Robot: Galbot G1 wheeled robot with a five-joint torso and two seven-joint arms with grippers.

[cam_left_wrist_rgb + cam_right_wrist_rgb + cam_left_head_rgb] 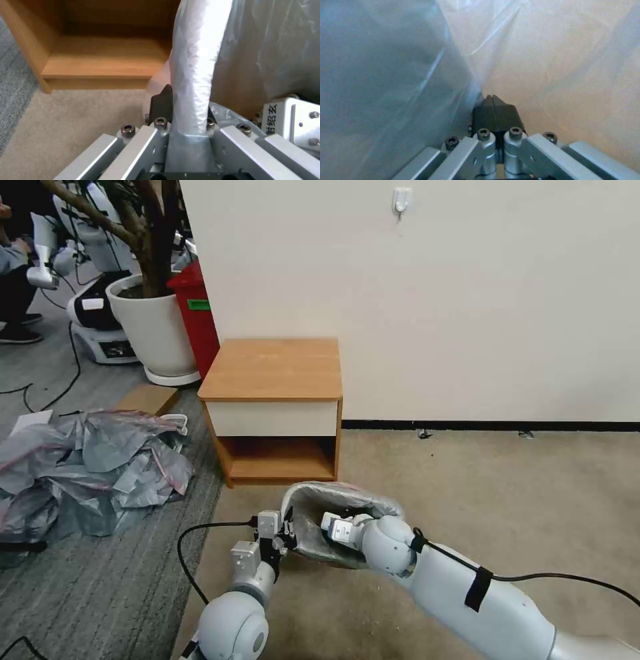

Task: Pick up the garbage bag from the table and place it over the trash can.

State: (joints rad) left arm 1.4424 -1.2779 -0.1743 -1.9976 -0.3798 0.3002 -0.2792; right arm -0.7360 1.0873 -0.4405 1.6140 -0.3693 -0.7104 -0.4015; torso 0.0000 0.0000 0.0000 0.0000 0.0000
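The left tool point(188, 117) gripped the bin's rim, the bag point(195, 62) folded over that rim between its fingers. The right tool point(494, 105), its black pads pressed together with nothing visibly between them, sat inside the bin among the bag's translucent folds. The bin point(337, 527) stood on the beige carpet just before the surface's point(273, 370) lower shelf, bag lining its mouth. A heap of grey bags point(87, 467) lay well apart to the robot's left.
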